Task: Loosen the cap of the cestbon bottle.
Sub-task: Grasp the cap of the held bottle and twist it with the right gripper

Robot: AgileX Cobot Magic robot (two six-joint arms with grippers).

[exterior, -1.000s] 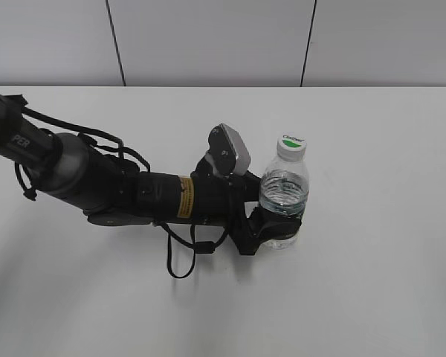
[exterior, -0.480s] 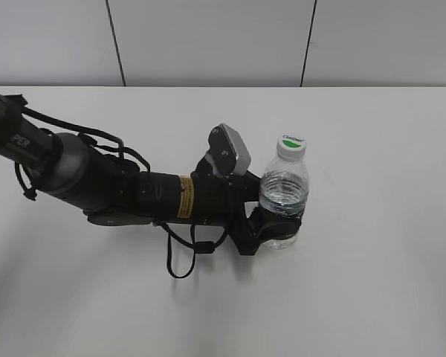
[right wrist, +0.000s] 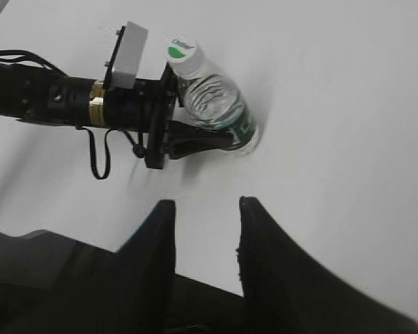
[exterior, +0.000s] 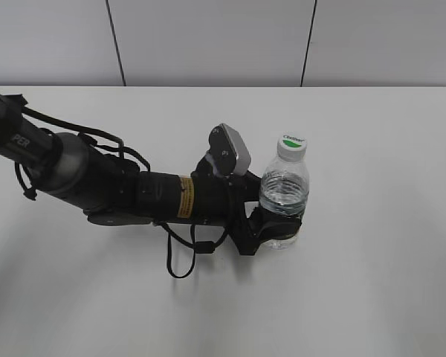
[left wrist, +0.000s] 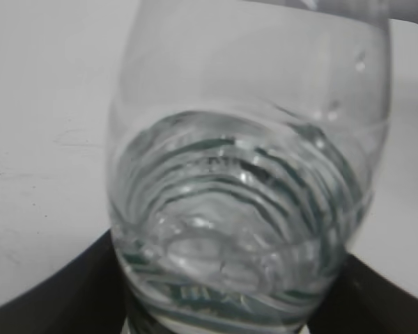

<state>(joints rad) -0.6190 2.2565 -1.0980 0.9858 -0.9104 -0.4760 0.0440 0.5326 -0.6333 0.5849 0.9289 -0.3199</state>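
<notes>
The cestbon bottle [exterior: 285,195] stands upright on the white table, clear with a dark green label low down. Its white cap [exterior: 292,145] with a green mark is on top. My left gripper [exterior: 276,232] is shut on the bottle's lower body, the arm reaching in from the left. In the left wrist view the bottle [left wrist: 247,181] fills the frame between the dark jaws [left wrist: 223,306]. My right gripper [right wrist: 205,205] is open and empty, high above the table, apart from the bottle [right wrist: 219,108] and cap [right wrist: 182,52]. It is out of the exterior view.
The left arm [exterior: 134,193] with its black cable loop [exterior: 184,260] lies across the table's left half. A grey wall stands behind the table's far edge [exterior: 357,87].
</notes>
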